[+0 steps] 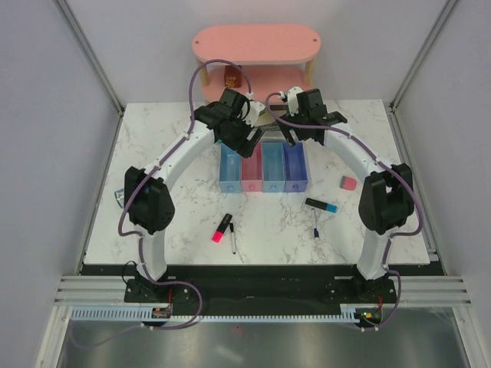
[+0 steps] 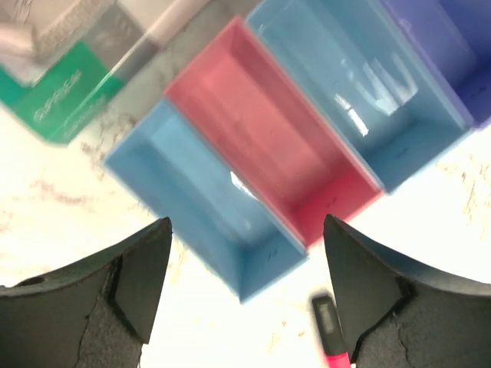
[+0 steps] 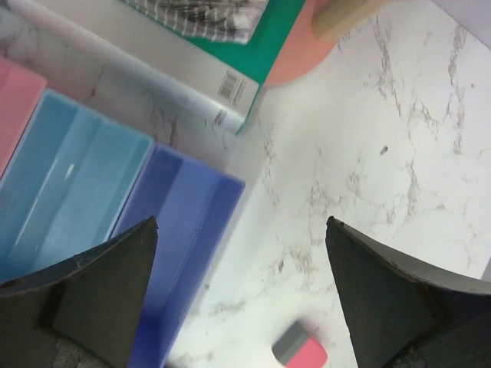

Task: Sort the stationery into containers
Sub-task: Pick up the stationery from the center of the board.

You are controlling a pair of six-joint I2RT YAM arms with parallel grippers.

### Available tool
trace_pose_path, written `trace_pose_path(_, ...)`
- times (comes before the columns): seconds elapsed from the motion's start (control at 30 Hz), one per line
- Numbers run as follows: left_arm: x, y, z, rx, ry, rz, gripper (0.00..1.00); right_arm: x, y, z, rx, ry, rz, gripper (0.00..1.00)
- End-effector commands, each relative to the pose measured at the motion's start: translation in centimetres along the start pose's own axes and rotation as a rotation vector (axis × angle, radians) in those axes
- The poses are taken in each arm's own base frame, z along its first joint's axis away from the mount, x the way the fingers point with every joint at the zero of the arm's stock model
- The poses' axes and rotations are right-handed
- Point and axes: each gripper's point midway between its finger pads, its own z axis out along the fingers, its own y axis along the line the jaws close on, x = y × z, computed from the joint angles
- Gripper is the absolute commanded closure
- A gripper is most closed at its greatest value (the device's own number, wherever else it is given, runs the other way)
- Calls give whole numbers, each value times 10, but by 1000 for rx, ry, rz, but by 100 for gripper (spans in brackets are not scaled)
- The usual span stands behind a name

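Black fingers of both grippers stand wide apart, gripping nothing. The left gripper (image 2: 245,222) hangs over the far ends of the light blue tray (image 2: 268,268) and pink tray (image 2: 337,203). The right gripper (image 3: 242,222) hangs by the purple-blue tray (image 3: 199,165), at its outer rim.

Between the tray row and the near table edge lie the pink highlighter (image 1: 222,228) and a thin pen (image 1: 232,238), side by side. Rightward are the black-and-blue highlighter (image 1: 321,205) and second pen (image 1: 315,228). The pink eraser (image 1: 348,182) sits towards the right edge, and the tape roll (image 1: 121,196) at the left edge is half hidden by the arm.

Bare marble table (image 1: 176,153) flanks the trays. Green books (image 3: 276,46) and a pink shelf (image 1: 257,42) close the back, and pale walls surround.
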Motion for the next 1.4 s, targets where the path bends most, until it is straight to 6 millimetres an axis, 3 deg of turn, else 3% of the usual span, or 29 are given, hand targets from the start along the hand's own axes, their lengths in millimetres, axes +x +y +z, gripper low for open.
trace_pose_path(0.0,20,43,-53,-96,-1,21,11,3,-3,-49,-25,-14,-67,2)
trace_pose_path(0.03,35,59,-66,-115,5,0,9,4,-5,-64,-26,-22,-78,2)
trace_pose_path(0.07,43,66,-74,-109,2,1,9,7,-4,-70,-40,-24,-96,2)
trace_pose_path(0.1,63,79,-78,-83,15,-21,7,18,-2,-75,-53,-4,-125,2)
trace_pose_path(0.17,75,86,-101,-73,-20,-12,7,21,-4,-96,-55,-23,-150,2)
trace_pose_path(0.2,97,89,-101,-52,5,-38,6,33,-4,-100,-59,-4,-180,2)
trace_pose_path(0.23,101,89,-115,-65,-19,-28,6,33,-10,-112,-49,-24,-188,2)
trace_pose_path(0.3,130,80,-112,-31,14,-14,5,53,-10,-115,-73,-1,-218,2)
trace_pose_path(0.33,133,76,-120,-39,-8,-2,5,58,-19,-120,-64,-8,-241,2)
trace_pose_path(0.4,152,65,-114,-18,4,1,3,85,-20,-115,-104,35,-265,2)
trace_pose_path(0.43,156,63,-114,-21,2,0,3,95,-32,-114,-96,49,-279,2)
trace_pose_path(0.5,166,59,-116,-27,5,-7,3,117,-36,-109,-139,78,-280,2)
trace_pose_path(0.53,168,57,-117,-26,4,-9,3,129,-51,-107,-130,98,-293,2)
trace_pose_path(0.73,170,50,-128,-36,-33,-14,2,188,-73,-90,-210,203,-369,2)
trace_pose_path(0.83,169,48,-130,-33,-42,-23,2,204,-81,-77,-262,210,-350,2)
trace_pose_path(0.97,172,47,-129,-33,-36,-41,2,202,-86,-65,-299,191,-280,2)
trace_pose_path(1.07,174,47,-130,-39,-30,-48,2,194,-85,-52,-292,206,-52,2)
trace_pose_path(1.17,174,48,-131,-50,-29,-49,2,198,-68,-45,-335,220,140,2)
trace_pose_path(1.27,174,50,-131,-55,-25,-48,2,199,-65,-42,-289,208,275,2)
trace_pose_path(1.37,172,53,-131,-63,-21,-45,2,200,-74,-37,-200,210,355,2)
